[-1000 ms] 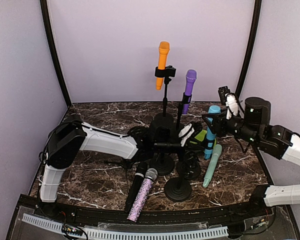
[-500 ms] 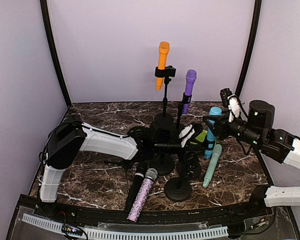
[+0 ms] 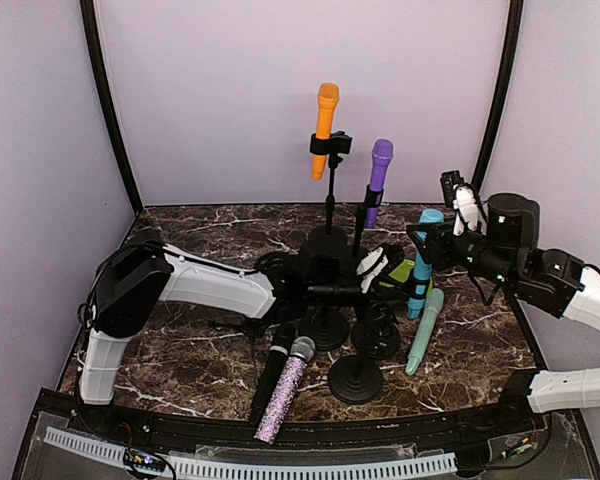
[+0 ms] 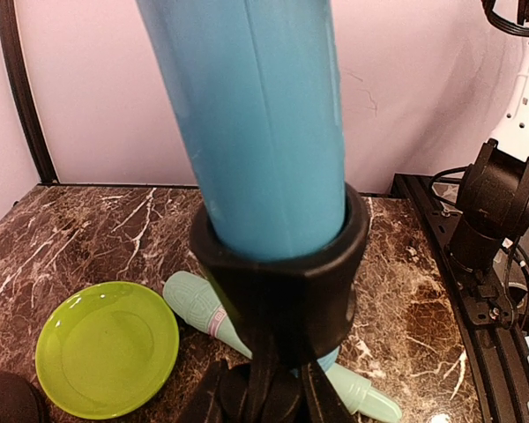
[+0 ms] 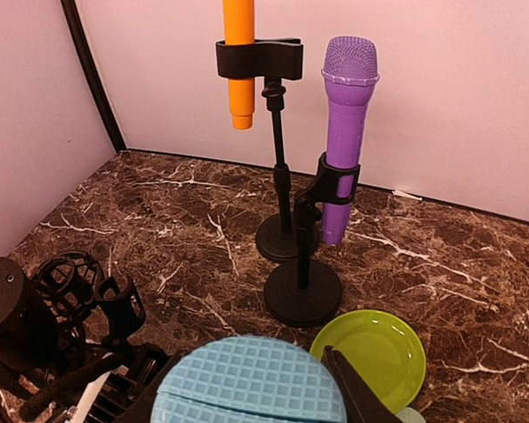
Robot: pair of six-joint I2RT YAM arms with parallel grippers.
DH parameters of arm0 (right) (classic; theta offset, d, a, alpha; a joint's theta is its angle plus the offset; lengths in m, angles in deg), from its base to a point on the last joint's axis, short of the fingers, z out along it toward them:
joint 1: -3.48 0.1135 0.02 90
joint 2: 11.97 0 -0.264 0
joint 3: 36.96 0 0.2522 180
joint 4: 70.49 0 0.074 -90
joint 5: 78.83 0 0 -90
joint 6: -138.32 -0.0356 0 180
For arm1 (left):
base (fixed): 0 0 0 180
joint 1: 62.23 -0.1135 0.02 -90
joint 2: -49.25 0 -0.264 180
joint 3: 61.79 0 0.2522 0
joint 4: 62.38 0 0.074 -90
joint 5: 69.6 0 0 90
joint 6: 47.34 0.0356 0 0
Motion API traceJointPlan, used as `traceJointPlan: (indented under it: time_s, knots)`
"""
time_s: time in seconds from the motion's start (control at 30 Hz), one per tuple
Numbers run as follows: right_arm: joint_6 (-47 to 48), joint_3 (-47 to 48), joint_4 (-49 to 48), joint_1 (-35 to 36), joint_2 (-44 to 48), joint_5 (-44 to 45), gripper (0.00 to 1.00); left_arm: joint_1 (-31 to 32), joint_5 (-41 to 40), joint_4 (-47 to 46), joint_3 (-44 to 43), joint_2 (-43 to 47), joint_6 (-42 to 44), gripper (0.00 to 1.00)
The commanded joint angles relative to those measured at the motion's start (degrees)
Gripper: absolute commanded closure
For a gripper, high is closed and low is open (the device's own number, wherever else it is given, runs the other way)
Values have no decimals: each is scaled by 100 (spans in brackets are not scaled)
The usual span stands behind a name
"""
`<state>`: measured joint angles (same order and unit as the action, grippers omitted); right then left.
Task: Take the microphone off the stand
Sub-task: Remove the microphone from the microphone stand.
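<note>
My table [image 3: 200,370] has a dark marble-pattern top with white veins. Plain lilac walls [image 3: 230,90] enclose it. Black curved posts [image 3: 110,110] stand at the rear corners.

The left arm [image 3: 215,285] and right arm [image 3: 592,300] have white shells between bulky black joints. Black cables [image 3: 487,288] loop behind the right gripper [image 3: 427,238].

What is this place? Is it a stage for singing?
Probably a robot practice booth, not a stage: left arm and right arm over a marble-look table, plain lilac walls, and an orange mic, purple mic and blue mic on stands.
</note>
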<state>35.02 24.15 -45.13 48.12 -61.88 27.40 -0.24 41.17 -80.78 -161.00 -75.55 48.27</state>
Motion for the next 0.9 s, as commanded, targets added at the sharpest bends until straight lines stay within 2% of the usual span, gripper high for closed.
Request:
traceJointPlan:
  time_s: [0.0, 0.2, 0.57, 0.7, 0.87]
  knots:
    - [-450, 507, -764, -52, 105, 837, 74, 5, 73, 355, 204, 157, 90, 100]
    - [-507, 475, -790, -52, 117, 915, 74, 6, 69, 390, 204, 165, 113, 100]
    - [-318, 291, -1120, -52, 347, 379, 75, 5, 76, 393, 204, 166, 164, 100]
    - [-88, 152, -1427, -52, 495, -99, 74, 5, 73, 401, 196, 166, 177, 100]
    - [5, 44, -1427, -52, 599, -100, 75, 13, 80, 410, 187, 161, 190, 100]
